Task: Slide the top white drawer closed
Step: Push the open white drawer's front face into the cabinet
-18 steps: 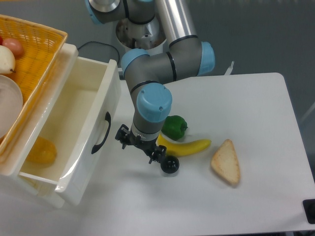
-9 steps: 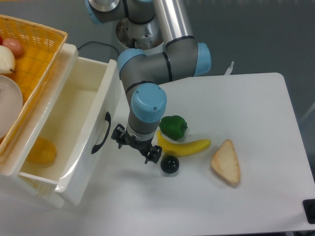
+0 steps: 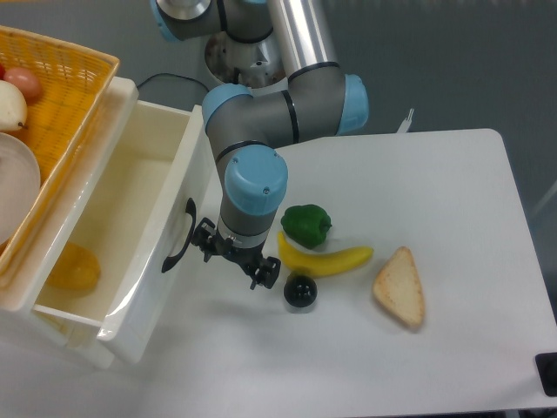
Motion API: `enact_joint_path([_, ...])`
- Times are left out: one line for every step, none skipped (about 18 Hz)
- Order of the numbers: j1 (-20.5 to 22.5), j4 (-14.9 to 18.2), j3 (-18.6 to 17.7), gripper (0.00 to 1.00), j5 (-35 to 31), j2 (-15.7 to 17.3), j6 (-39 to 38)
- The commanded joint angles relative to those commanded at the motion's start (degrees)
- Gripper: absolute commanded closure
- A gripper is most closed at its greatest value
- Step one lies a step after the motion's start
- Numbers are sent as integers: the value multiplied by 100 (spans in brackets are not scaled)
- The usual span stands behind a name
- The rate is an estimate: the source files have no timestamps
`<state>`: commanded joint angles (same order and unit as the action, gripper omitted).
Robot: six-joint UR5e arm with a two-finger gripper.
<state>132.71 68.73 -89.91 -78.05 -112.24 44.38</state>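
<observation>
Your gripper hovers just at 3 o'clock of the open drawer's handle; the fingers are spread wide open.

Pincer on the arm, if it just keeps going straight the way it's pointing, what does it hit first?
The pincer seems to point down at the table, so it would probably meet bare tabletop just beside the top white drawer front. Depth is unclear from this one view.

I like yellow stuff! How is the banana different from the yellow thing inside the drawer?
The banana is long, curved and bright, lying out on the table; the yellow thing is rounder and duller, sitting inside the open top white drawer. The banana touches a green pepper; the yellow thing lies alone. Both are yellow.
</observation>
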Motion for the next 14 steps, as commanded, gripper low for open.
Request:
enact_joint_path([-9, 0, 0, 0, 0, 0, 0])
enact_joint_path([-44, 0, 0, 0, 0, 0, 0])
enact_joint_path([-53, 0, 0, 0, 0, 0, 0])
enact_joint_path([-70, 0, 0, 0, 0, 9, 0])
enact_joint_path([-70, 9, 0, 0, 9, 9, 0])
enact_joint_path([-70, 9, 0, 0, 9, 26, 0])
enact_joint_path([-70, 17, 0, 0, 17, 44, 0])
enact_joint_path([-79, 35, 0, 0, 18, 53, 0])
enact_joint_path([-88, 35, -17, 0, 18, 62, -9])
enact_joint_path([-114, 35, -18, 0, 18, 79, -17])
enact_joint_path([-175, 35, -26, 0, 26, 88, -35])
enact_joint_path([-184, 44, -26, 0, 26, 88, -35])
enact_joint_path([-228, 44, -26, 0, 18, 88, -44])
enact_joint_path([-255, 44, -26, 0, 26, 88, -44])
